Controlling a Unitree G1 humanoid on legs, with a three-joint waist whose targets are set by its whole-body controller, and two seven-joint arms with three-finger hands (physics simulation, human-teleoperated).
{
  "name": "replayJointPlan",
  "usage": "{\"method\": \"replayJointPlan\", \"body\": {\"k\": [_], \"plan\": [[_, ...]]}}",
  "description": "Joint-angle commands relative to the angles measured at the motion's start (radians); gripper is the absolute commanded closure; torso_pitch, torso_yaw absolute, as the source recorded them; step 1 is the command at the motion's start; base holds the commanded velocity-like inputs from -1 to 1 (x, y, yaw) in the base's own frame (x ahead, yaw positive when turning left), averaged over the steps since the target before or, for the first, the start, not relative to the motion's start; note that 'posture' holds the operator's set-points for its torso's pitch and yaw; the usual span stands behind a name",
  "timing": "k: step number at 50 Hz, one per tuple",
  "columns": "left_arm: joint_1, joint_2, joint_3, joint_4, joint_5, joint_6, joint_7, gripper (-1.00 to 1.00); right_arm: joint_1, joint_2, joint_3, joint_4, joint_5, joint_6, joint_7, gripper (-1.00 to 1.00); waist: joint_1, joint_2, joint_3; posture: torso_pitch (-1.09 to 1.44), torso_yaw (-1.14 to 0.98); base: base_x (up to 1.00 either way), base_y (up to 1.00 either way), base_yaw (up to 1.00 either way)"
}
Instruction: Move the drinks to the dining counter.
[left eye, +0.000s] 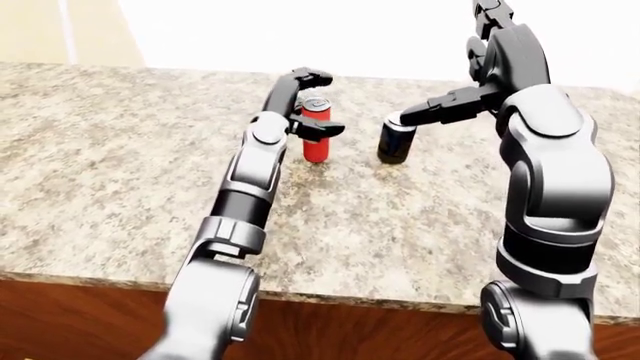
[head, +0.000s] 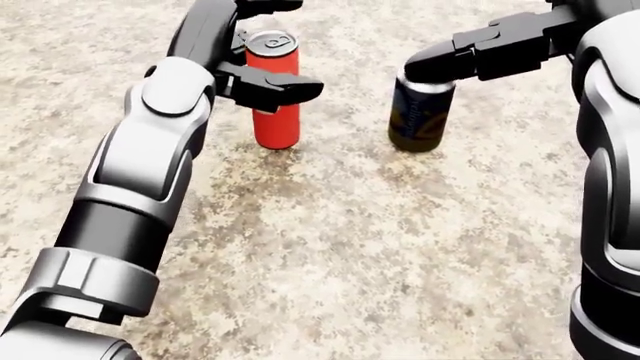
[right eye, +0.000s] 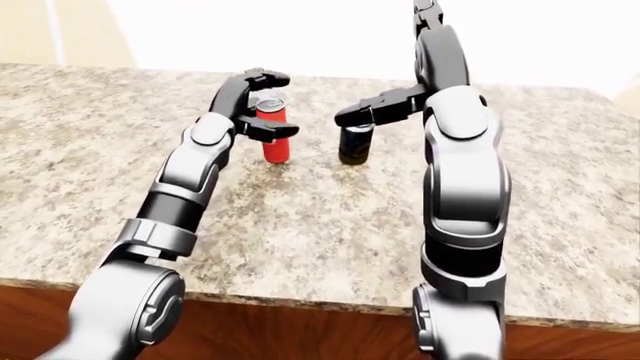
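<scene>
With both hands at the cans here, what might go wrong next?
1. The left hand has open fingers around the red can; closing unevenly might tip this tall, narrow can.
2. The right hand sits over the dark can's top; pressing sideways may knock it over on the granite counter.

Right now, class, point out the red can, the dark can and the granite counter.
red can (head: 275, 112), head view, side wall.
dark can (head: 417, 120), head view, printed side.
granite counter (head: 350, 262), head view, bare top.
</scene>
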Motion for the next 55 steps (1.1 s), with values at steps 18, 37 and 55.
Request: {"method": "replayJointPlan", "body": {"k": [18, 37, 55], "plan": [[0.192, 0.066, 0.028, -0.766, 0.023, 0.415, -0.030, -1.00, -0.020, -0.033, -0.021, -0.082, -0.006, 0.013, -0.003, -1.00, -0.001, 0.015, -0.062, 0.00, 0.00, -0.23, 0.00, 0.00], [0.298, 0.071, 0.018, -1.215, 0.025, 0.684, -0.085, -1.00, 0.004, -0.042, -0.105, -0.142, 0.147, 0.076, -0.058, -1.00, 0.019, 0.081, 0.041, 0.00, 0.00, -0.79, -0.11, -0.21], [0.292, 0.066, 0.024, -1.269, -0.022, 0.740, -0.083, -1.00, 0.043, -0.090, -0.118, -0.150, 0.281, 0.060, -0.152, -1.00, -0.022, -0.001, -0.013, 0.00, 0.00, -0.14, 0.00, -1.00]]}}
